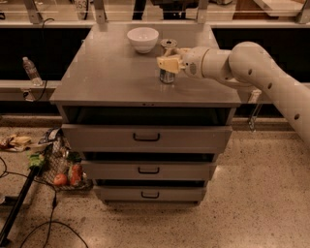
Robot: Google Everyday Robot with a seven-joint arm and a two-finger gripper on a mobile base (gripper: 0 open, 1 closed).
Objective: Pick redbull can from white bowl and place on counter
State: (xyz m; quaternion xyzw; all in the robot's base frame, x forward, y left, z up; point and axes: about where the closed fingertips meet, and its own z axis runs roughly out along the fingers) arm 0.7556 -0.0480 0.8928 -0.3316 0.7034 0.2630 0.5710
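The redbull can (167, 76) stands upright on the grey counter (116, 72), right of the middle, its silver top (168, 43) showing above my fingers. My gripper (167, 63) reaches in from the right on a white arm and is opening around the can's middle. The white bowl (142, 39) sits empty at the back of the counter, to the left of and behind the can.
The counter tops a cabinet with three black-handled drawers (146, 138). A clear water bottle (32, 71) stands on a ledge at the left. A basket of produce (63, 169) and cables lie on the floor at the left. A pale ledge with metal brackets (99, 10) runs behind.
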